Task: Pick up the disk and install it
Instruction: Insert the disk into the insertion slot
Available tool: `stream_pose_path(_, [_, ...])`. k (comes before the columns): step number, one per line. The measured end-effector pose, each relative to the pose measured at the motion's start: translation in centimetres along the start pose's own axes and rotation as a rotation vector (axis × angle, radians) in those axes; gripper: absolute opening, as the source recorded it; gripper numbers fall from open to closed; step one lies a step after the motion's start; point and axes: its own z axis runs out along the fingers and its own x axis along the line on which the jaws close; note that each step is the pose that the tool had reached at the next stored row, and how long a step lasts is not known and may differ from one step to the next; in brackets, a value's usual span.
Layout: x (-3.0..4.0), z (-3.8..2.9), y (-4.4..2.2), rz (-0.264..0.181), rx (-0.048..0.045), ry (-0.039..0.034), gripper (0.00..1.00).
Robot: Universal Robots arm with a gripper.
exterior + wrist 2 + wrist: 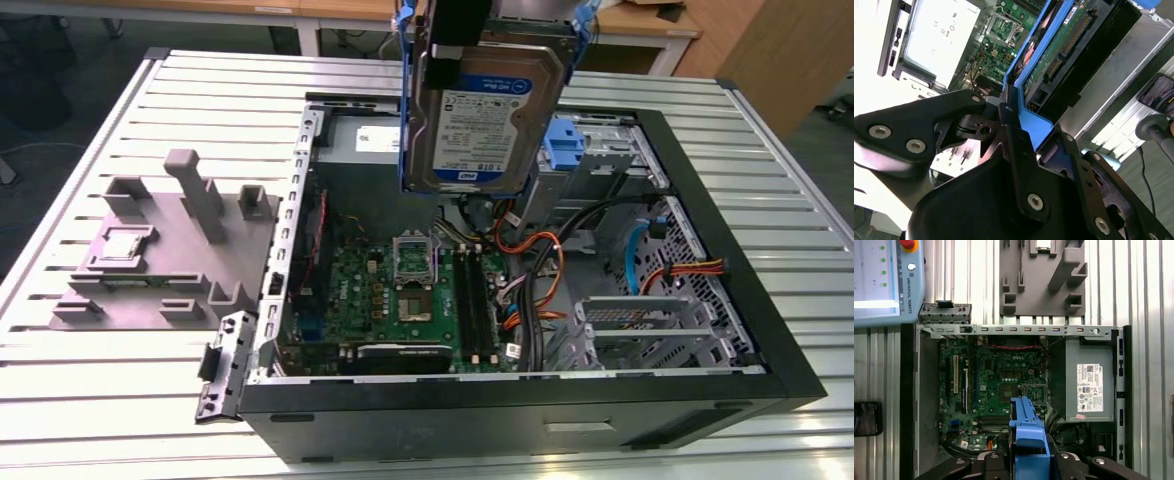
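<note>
The disk [481,115] is a silver drive with a white and blue label in a blue plastic carrier. It hangs upright, high above the back of the open computer case [787,380]. My gripper [461,30] is shut on its upper edge. In the second wrist view the black fingers [1010,125] clamp the carrier's blue end [1035,125], and the drive's underside with its connector [1069,45] runs away from them. In the first wrist view the blue carrier [1028,430] sticks out from the gripper [1026,462] over the motherboard [999,382].
Inside the case are a grey power-supply box [1089,385], a bare blue bracket [571,150], a metal drive cage [641,330] and orange and black cables [541,270]. A grey plastic fixture [160,250] lies on the slatted table to the exterior view's left. A teach pendant [884,280] sits beside the case.
</note>
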Motion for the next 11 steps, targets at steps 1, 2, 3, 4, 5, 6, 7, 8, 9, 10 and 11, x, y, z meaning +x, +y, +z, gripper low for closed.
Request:
stream_pose_path(1, [0.11, 0.00, 0.00, 0.000, 0.0001, -0.0001, 0.37])
stream_pose_path(2, [0.25, 0.00, 0.00, 0.000, 0.0001, -0.0001, 0.37])
stream_pose_path(3, [0.40, 0.00, 0.00, 0.000, 0.0001, -0.0002, 0.37])
stream_pose_path(4, [0.57, -0.01, -0.01, 0.000, 0.0001, 0.0000, 0.37])
stream_pose_path(5, [0.74, -0.01, -0.01, 0.000, 0.0001, -0.0001, 0.37])
stream_pose_path(6, [0.90, -0.01, -0.01, 0.000, 0.0001, -0.0001, 0.37])
stream_pose_path(7, [1.06, -0.01, -0.02, 0.000, 0.0001, -0.0002, 0.37])
stream_pose_path(8, [1.21, -0.01, -0.02, 0.000, 0.0001, -0.0002, 0.37])
stream_pose_path(9, [1.35, -0.01, -0.02, 0.000, 0.0001, -0.0001, 0.37])
stream_pose_path(10, [1.44, -0.01, -0.03, 0.000, 0.0001, -0.0002, 0.37])
stream_pose_path(11, [1.49, -0.01, -0.03, 0.000, 0.0000, -0.0001, 0.37])
